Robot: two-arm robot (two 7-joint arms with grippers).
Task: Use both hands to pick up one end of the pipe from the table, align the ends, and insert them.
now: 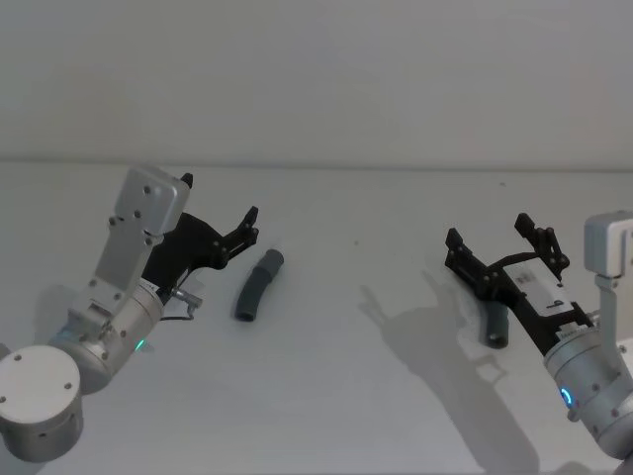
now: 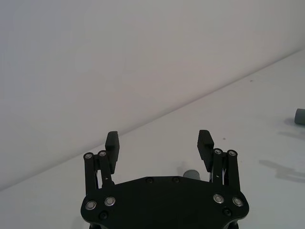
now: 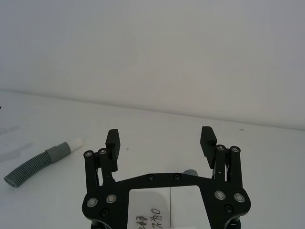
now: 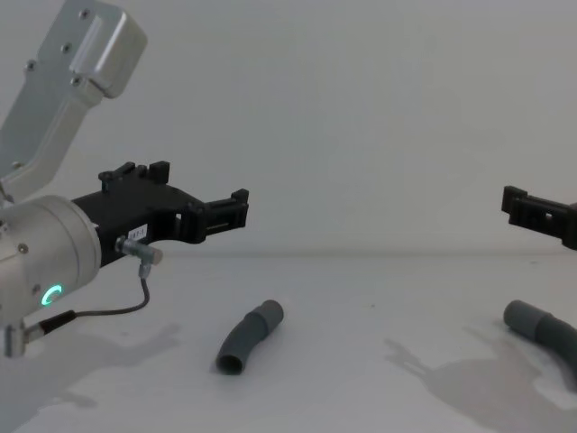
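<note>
Two-arm rig over a white table (image 1: 326, 406), both pipe pieces lying free.

**Surroundings.** A thin black cable (image 4: 135, 302) loops under the left wrist at the left of the chest view, beside that wrist's green ring light (image 4: 52, 293). In the head view the black frame of the right gripper (image 1: 488, 230) crosses the far end of the hose (image 1: 495, 329) and hides it. Soft gripper shadows (image 1: 425, 327) fall on the table at centre right.

**Surface and room.** The table is plain matte white. It meets a bare pale wall (image 1: 316, 79) along a straight horizontal line across the upper middle of the head view.

**Pipe.** The elbow (image 1: 255, 287) lies flat at centre left of the head view, just right of the left gripper (image 1: 220, 198) and apart from it. Its long axis runs from lower left to upper right with a slight bend. Its whitish tip (image 3: 76, 143) is at the upper-right end and its open dark mouth at the lower-left end. The hose lies at the right of the head view, under the right gripper, with its visible part running nearly vertically. In the chest view its smooth cuff (image 4: 525, 316) points to the upper left, and the body runs off the right edge. The two pieces are well apart.

**Grippers.** Both hover above the table with their jaws spread wide and grasp nothing.
</note>
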